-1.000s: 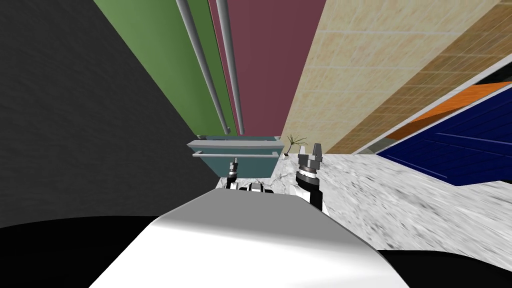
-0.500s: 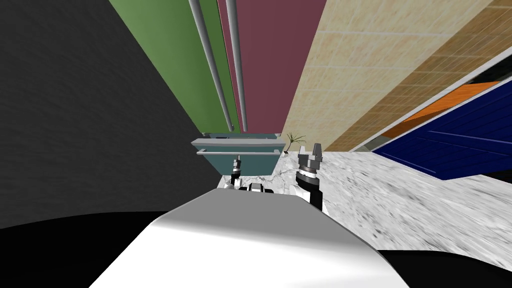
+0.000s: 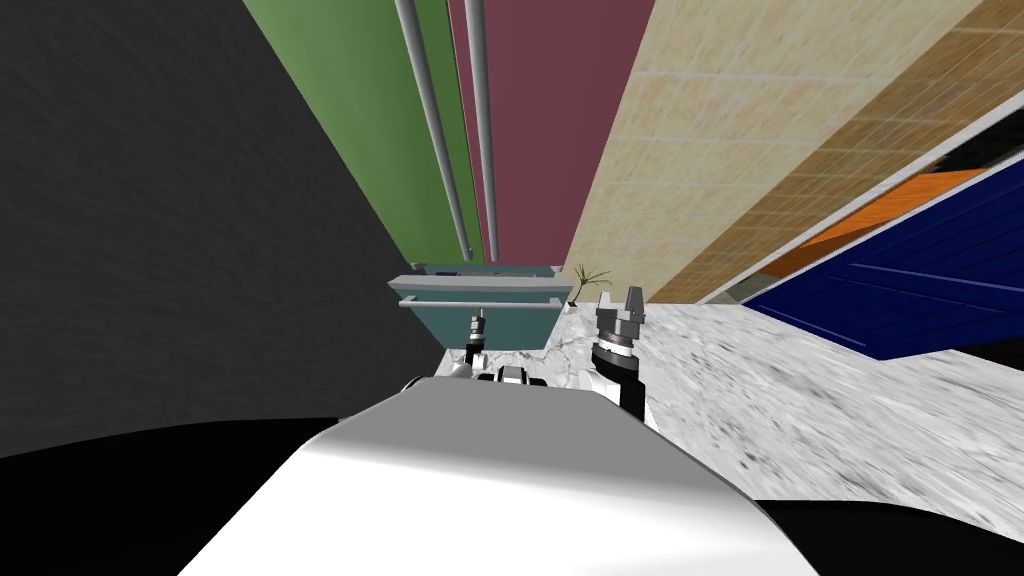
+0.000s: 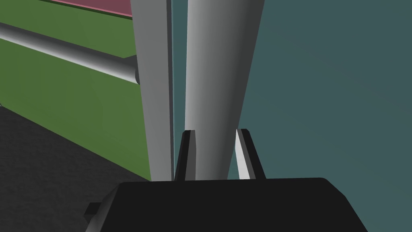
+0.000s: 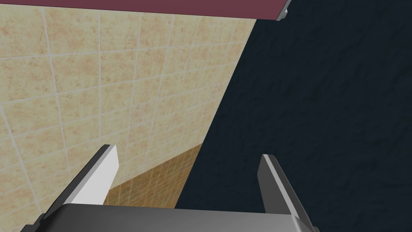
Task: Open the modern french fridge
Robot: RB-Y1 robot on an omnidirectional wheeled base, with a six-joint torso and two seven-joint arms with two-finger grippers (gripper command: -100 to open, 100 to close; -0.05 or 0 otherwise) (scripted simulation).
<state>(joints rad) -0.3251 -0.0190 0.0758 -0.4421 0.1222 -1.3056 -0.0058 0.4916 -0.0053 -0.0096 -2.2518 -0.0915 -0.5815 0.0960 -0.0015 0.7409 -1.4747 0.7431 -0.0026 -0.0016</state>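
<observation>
The fridge stands ahead of me with a green left door [image 3: 390, 140] and a maroon right door [image 3: 540, 120]. Each door carries a long grey bar handle [image 3: 440, 150]. Below them a teal drawer [image 3: 505, 328] juts out toward me, a grey bar handle [image 3: 520, 303] running across its front. My left gripper [image 3: 478, 322] is at that bar. In the left wrist view the left gripper [image 4: 216, 153] is shut on the grey bar [image 4: 219, 80], with the teal drawer front [image 4: 322, 80] behind it. My right gripper [image 3: 621, 300] hangs open beside the drawer, holding nothing.
A dark grey surface [image 3: 150, 200] rises close on my left. A beige tiled wall [image 3: 690, 150] runs along the right, with a small plant [image 3: 590, 282] at its foot. Dark blue cabinets [image 3: 920, 290] stand at the far right over a marbled floor [image 3: 800, 400].
The whole head view has drifted, so I have moved a little; the doors sit further right in it. My left gripper stays on the drawer's bar; the right arm is still.
</observation>
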